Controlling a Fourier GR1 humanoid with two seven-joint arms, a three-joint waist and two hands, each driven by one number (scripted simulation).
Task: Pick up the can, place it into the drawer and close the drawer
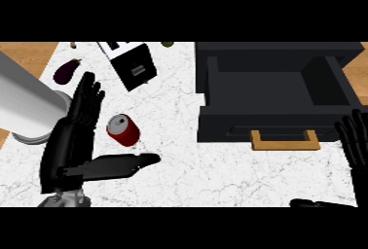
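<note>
Left hand (72,141) sits at the lower left of the head view, fingers straight and extended toward the far side of the counter, thumb stretched out to the right; it grips nothing. The can (123,130), red with a silver top, stands upright on the white marble counter (187,165) in the gap between those fingers and the thumb, just beside the fingers; contact cannot be confirmed. Right hand (354,141) shows at the right edge, fingers up and relaxed, open, resting near the drawer's front. The drawer (277,95), dark and pulled open, stands well apart from the can on the right, its interior visible, with a wooden handle (285,140) on the front face. Beyond the left hand: a purple eggplant (67,70), a black-and-white box (131,64), and a large white cylinder (25,104) at the left edge.
</note>
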